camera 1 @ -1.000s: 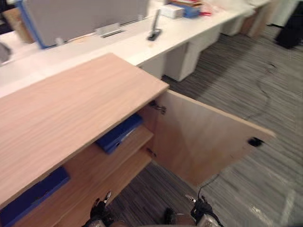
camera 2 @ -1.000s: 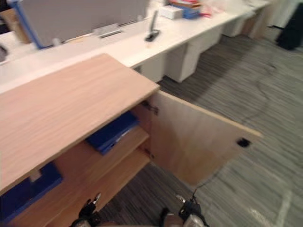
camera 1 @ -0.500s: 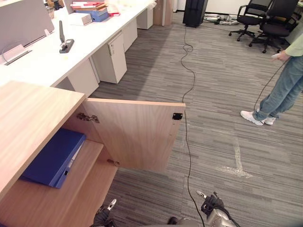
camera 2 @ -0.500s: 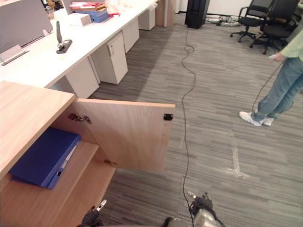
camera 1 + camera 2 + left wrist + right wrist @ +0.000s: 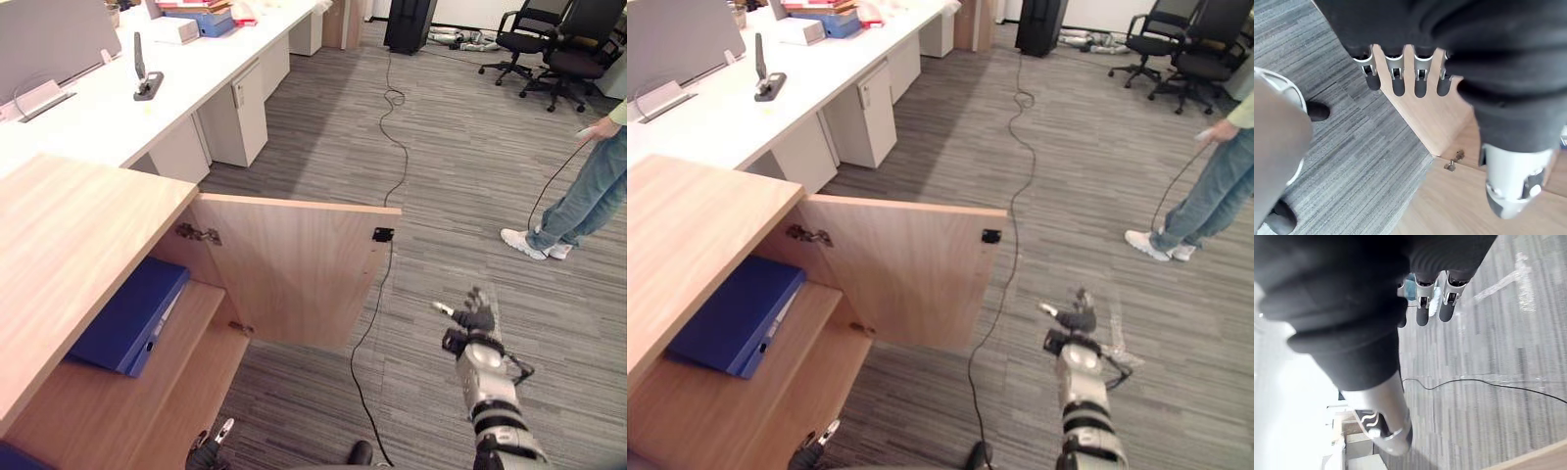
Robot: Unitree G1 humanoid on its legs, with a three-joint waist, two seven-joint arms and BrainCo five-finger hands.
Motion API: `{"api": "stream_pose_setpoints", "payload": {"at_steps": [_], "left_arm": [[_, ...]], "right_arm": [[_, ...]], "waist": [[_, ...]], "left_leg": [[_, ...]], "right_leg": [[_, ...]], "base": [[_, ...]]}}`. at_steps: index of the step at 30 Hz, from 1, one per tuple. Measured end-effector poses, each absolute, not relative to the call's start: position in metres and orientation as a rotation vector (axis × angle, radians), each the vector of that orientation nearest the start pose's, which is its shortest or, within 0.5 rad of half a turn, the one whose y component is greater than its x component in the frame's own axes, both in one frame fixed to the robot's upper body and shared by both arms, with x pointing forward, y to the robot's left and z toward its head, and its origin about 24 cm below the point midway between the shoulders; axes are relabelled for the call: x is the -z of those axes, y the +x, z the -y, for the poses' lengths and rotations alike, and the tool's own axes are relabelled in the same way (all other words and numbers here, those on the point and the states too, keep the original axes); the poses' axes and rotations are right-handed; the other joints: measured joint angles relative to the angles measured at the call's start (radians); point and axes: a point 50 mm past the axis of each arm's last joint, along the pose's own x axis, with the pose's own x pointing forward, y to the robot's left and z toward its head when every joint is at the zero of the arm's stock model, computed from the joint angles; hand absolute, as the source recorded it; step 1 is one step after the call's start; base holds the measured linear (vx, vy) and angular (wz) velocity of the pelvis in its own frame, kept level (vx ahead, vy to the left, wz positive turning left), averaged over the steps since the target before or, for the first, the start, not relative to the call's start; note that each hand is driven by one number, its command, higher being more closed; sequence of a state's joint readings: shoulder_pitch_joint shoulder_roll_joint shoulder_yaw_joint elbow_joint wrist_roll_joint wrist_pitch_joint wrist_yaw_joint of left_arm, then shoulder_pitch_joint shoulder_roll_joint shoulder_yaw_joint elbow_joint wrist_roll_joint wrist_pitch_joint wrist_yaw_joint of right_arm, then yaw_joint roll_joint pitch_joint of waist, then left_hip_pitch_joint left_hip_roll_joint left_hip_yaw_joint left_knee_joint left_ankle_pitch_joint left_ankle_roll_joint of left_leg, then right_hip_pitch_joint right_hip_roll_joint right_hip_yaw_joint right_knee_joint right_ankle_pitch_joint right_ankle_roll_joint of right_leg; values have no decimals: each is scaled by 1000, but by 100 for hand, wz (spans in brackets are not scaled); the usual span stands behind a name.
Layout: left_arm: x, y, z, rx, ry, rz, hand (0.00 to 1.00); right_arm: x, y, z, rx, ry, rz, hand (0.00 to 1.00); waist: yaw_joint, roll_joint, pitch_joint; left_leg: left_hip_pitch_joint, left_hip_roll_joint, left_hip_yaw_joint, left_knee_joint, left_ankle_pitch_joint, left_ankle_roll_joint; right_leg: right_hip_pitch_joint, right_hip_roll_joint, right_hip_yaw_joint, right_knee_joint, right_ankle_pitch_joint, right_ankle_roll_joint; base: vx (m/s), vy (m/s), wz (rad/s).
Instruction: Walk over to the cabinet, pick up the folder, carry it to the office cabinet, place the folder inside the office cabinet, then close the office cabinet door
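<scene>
Grey carpet (image 5: pixel 441 147). Left eye view: blue folder (image 5: pixel 132 313) on the cabinet shelf (image 5: pixel 203 315), door (image 5: pixel 294 274) wide open. Right hand (image 5: pixel 470 323) just rose near it.
Left wrist view: left hand (image 5: pixel 1398 78) straight-fingered, empty.
Right wrist view: right hand likewise empty.
I'd say door-closing is next.

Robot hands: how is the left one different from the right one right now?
The right hand is far forward over the grey carpet, to the right of the open cabinet door; the left hand sits low and close in, by the wooden shelf. The eye views show the right hand's forearm, but just fingertips of the left hand. Both are open and hold nothing.
</scene>
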State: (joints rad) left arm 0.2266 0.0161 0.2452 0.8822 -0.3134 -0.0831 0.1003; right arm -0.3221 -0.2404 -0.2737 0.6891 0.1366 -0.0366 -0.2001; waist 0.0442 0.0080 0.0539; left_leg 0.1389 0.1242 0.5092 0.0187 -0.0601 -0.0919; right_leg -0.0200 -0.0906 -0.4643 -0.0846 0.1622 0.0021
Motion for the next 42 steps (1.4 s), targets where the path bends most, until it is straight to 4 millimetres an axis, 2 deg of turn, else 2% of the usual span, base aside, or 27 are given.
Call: {"api": "stream_pose_setpoints", "payload": {"at_steps": [4, 7, 13, 17, 23, 33, 39, 42], "left_arm": [[160, 53, -215, -598, -296, -1045, 0], [161, 50, -216, -611, -304, -1058, 0], [161, 41, -220, -654, -324, -1066, 0], [162, 34, -219, -664, -331, -1089, 0], [163, 28, -220, -656, -322, -1106, 0], [162, 36, -221, -590, -274, -1102, 0], [161, 44, -221, -563, -269, -1081, 0], [161, 44, -222, -564, -267, -1079, 0]], "right_arm": [[-20, 323, 253, 417, -31, -237, 0], [-27, 337, 254, 406, -33, -262, 0], [-38, 353, 262, 401, 16, -314, 0], [-45, 356, 269, 403, 43, -311, 0], [-50, 364, 259, 317, 22, -315, 0], [-49, 368, 235, 88, -342, -334, 0], [-22, 346, 234, -177, -658, -440, 0], [-19, 338, 228, -311, -800, -428, 0]], "waist": [[8, -2, -1], [18, -3, 0], [41, -12, 8], [49, -14, 18], [68, -14, 40], [37, -12, 54], [21, -12, 57], [2, -14, 59]], "left_leg": [[2, -1, -13, 0, 0, 0], [1, -4, -38, -2, 3, 4], [2, -18, -91, -5, 11, 17], [1, -26, -137, -8, 18, 28], [1, -41, -161, -29, 38, 35], [0, -27, -130, -35, 41, 30], [1, -11, -112, -35, 39, 23], [1, -7, -108, -33, 37, 20]], "right_leg": [[7, -1, -6, -1, 3, 0], [20, -7, -28, -5, 3, 0], [48, -26, -60, -6, 4, 2], [73, -38, -99, -6, 4, 2], [75, -49, -108, -6, 4, 3], [50, -30, -75, -6, 4, 3], [38, -11, -48, -6, 3, 3], [35, -7, -40, -6, 3, 2]], "base": [[-33, -27, 7], [-39, -33, 22], [-42, -12, 28], [-49, -25, 33], [-62, -14, 10], [-19, -36, -10], [-17, -46, -13], [-27, -28, -8]]}}
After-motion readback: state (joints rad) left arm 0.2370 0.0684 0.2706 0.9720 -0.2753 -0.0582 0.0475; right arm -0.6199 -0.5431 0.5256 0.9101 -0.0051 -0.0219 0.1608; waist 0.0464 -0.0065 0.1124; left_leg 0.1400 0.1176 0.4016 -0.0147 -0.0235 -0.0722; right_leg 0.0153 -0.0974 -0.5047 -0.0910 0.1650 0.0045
